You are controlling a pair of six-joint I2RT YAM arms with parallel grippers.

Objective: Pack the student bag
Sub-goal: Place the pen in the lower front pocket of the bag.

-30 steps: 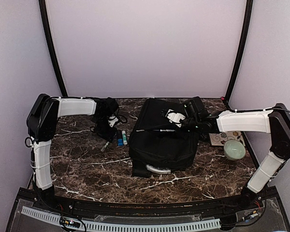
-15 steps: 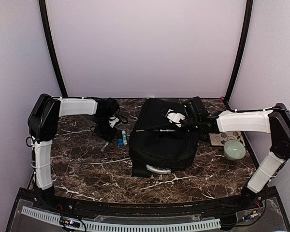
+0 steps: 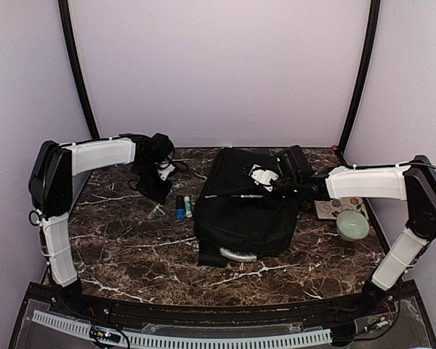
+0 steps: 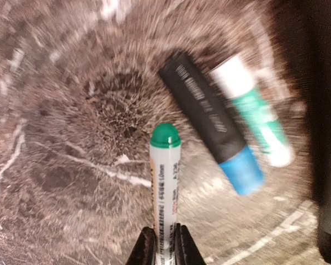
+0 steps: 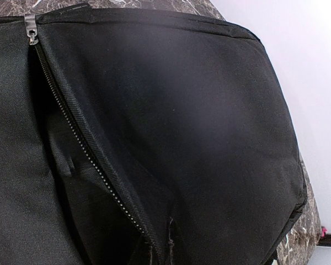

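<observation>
While the large black soft fabric student bag (image 3: 243, 211) lies flat mid-table, its long axis running near to far and its light grey handle loop (image 3: 237, 254) pointing toward the arm bases, the right gripper (image 3: 265, 178) is pinched closed on fabric beside the parted zipper (image 5: 71, 138). The left gripper (image 4: 164, 248) clamps a white, green-capped marker (image 4: 165, 176) above the dark marble table (image 4: 71, 138).

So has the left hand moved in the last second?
Yes. The left hand, gripping the green-capped marker, has shifted back and left, away from the blue-capped marker on the table.
</observation>
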